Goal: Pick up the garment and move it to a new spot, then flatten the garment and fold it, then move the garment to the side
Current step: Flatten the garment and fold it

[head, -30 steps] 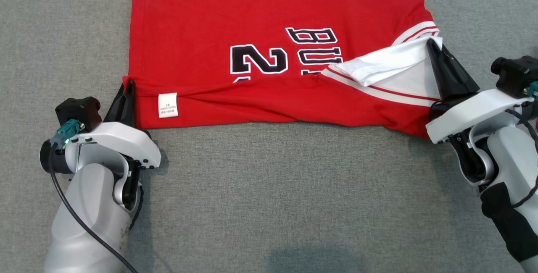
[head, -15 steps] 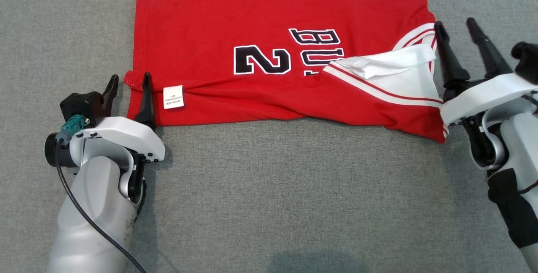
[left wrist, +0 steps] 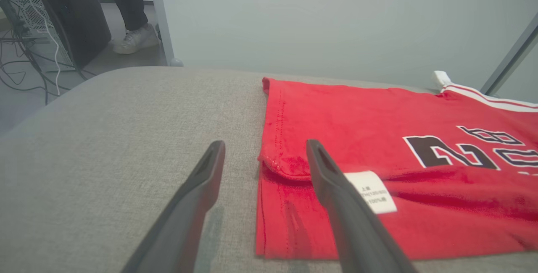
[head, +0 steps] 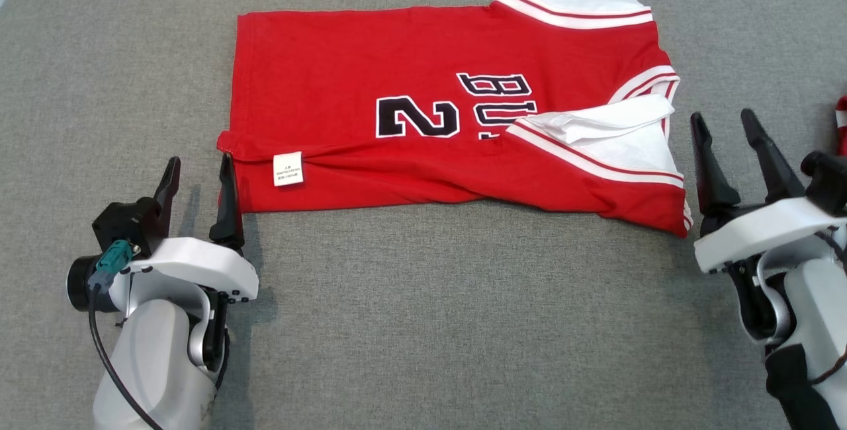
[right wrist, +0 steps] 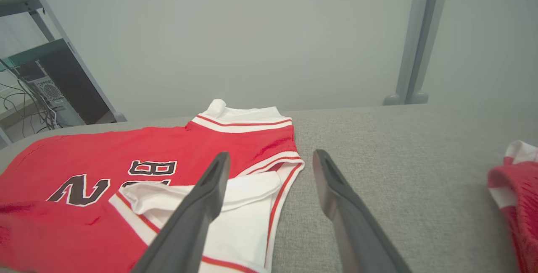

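Observation:
The garment (head: pixel 423 86) is a red jersey with white striped sleeves and black lettering, lying on the grey table with its near long edge folded over, a white label (head: pixel 288 169) showing. My left gripper (head: pixel 198 169) stands open at the garment's (left wrist: pixel 378 130) near left corner, holding nothing; one finger (left wrist: pixel 336 189) overlaps the hem. My right gripper (head: pixel 721 126) is open just right of the folded white sleeve (head: pixel 615 132), apart from the cloth (right wrist: pixel 147 168).
The grey padded table (head: pixel 423 298) has its far edge and rounded left corner in the head view. Another red and white cloth (right wrist: pixel 515 180) lies at the right edge. A person's legs and shoe (left wrist: pixel 132 40) and cables are beyond the table.
Both grippers went from shut on the garment's folded near edge to open, letting it drop, and drew back toward me. The head camera tilted, bringing the table's far edge into view.

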